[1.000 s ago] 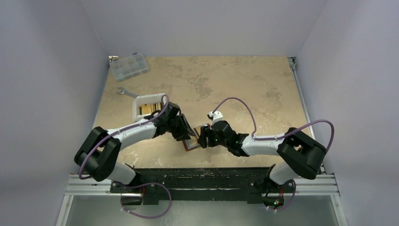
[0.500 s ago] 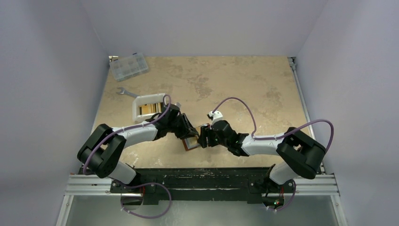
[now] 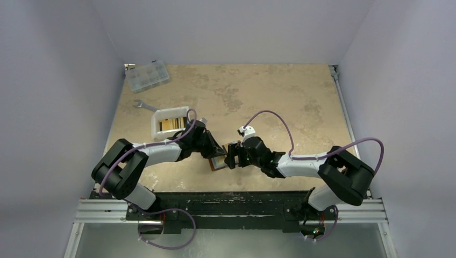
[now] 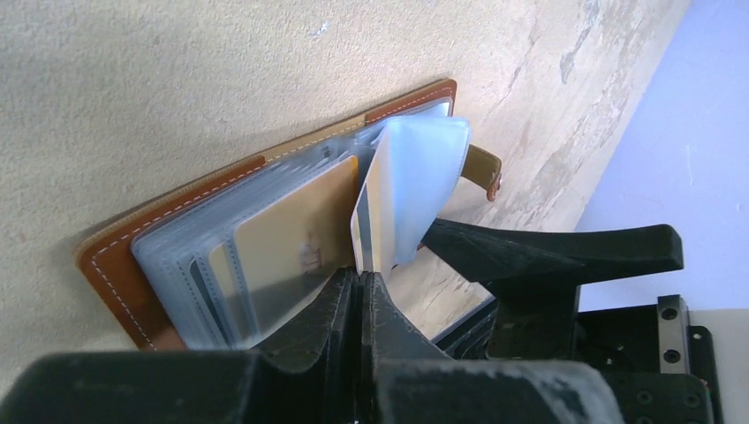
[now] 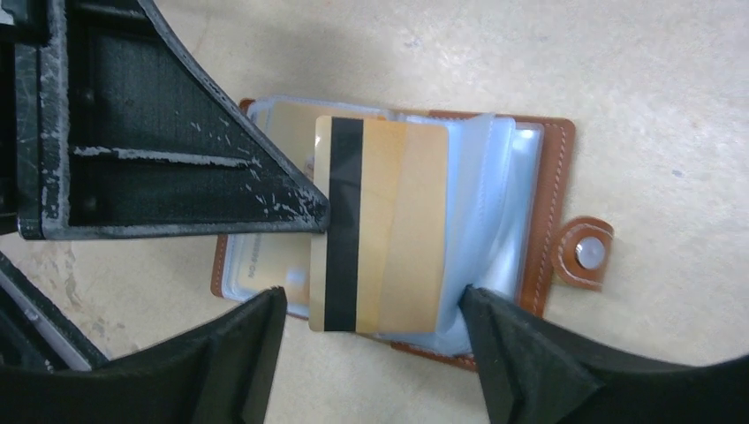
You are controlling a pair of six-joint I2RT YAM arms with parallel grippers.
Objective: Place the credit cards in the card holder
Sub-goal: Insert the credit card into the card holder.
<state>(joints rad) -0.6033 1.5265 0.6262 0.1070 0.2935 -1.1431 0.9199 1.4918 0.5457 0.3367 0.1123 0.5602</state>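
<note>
The gold card point(image 5: 380, 225) is tilted over the open holder point(image 5: 549, 185), its black stripe facing my right wrist camera. The holder lies flat on the table point(image 3: 279, 102) near the front edge, between the two arms. My left gripper point(image 4: 362, 287) has its jaws together, pinching the card by one long edge. That grip leaves the opposite edge free to lead into a pocket. A clear sleeve point(image 4: 424, 172) curls up just beside the card. I cannot tell whether the card's edge is already inside it or only at its mouth. A second card point(image 4: 291, 238) sits flat in a sleeve further down the stack. My right gripper point(image 3: 231, 157) stands wide apart and holds nothing. Its fingers point(image 5: 521, 353) straddle the holder's near side, one tip touching the bulging sleeve. I judge that it is there to prop the leaf open and keep the holder from sliding while I push. Further out at the left are the white tray point(image 3: 157, 124), with what look like more cards, then the wrench point(image 3: 143, 105) and the clear box point(image 3: 146, 76) at the far corner.
</note>
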